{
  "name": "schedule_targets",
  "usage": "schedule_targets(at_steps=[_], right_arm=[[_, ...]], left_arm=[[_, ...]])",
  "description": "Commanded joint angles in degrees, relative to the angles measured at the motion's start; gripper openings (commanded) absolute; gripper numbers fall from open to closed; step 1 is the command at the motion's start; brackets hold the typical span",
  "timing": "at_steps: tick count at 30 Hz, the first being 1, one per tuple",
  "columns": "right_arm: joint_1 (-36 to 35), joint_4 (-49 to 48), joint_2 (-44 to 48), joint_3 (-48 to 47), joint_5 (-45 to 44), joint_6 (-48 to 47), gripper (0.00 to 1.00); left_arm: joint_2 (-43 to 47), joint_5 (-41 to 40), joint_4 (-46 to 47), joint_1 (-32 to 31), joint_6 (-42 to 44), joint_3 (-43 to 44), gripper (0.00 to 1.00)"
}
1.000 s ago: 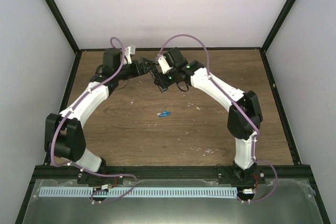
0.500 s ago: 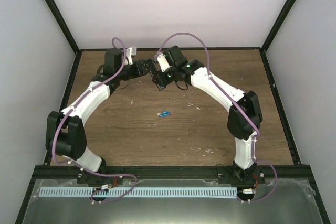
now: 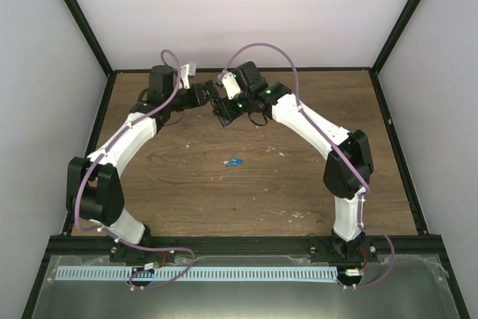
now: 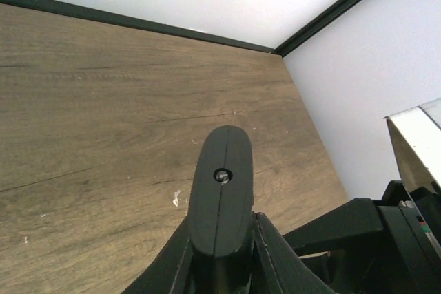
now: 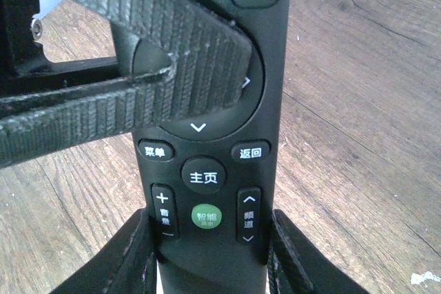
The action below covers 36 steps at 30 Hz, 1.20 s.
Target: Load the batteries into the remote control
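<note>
Black remote control [image 5: 207, 135]: your left tool [image 4: 222, 235] and right tool [image 5: 207, 253] both clamp it; batteries [image 3: 235, 161] lie on the surface [image 3: 299, 184].

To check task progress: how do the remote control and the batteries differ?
The remote control is black, the batteries blue. The remote control is far larger than the batteries. The left gripper and right gripper clamp the remote control; the batteries lie loose on the table.
</note>
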<state>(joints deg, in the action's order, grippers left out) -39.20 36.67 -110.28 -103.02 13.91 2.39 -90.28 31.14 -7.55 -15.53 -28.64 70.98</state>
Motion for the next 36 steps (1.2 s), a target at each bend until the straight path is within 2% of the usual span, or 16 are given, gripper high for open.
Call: schedule_targets(at_steps=[1,9,14,17,24,27,32,36], right_arm=[[-0.43,-0.3,0.39,-2.67,0.31,-0.8,0.25],[-0.37,-1.99,1.88,-0.74,-0.57,-0.8,0.41],[-0.02,-4.76,5.69,4.35,-0.41,-1.73,0.75],[1.28,-8.12,9.69,9.74,3.96,-2.74,0.85],[5.77,-14.31,18.04,21.11,23.07,-5.29,0.9],[5.8,-14.69,19.19,23.27,29.35,-6.91,0.9],[5.8,-15.78,18.95,23.99,33.36,-6.68,0.9],[5.8,-16.7,18.22,23.26,35.55,-6.2,0.88]], left_arm=[[-0.76,-0.17,-0.44,-0.2,1.37,1.78,0.14],[-0.71,0.24,-0.49,-0.2,2.37,1.81,0.01],[0.11,3.33,-0.11,0.24,5.55,1.56,0.0],[0.77,9.27,1.9,1.8,7.46,0.64,0.0],[3.64,32.39,13.13,5.25,7.2,-2.06,0.0],[4.14,39.38,13.5,5.18,8.32,-1.32,0.0],[3.83,47.49,17.54,4.12,4.71,-0.84,0.0],[4.41,49.09,17.93,2.57,4.7,-0.88,0.0]])
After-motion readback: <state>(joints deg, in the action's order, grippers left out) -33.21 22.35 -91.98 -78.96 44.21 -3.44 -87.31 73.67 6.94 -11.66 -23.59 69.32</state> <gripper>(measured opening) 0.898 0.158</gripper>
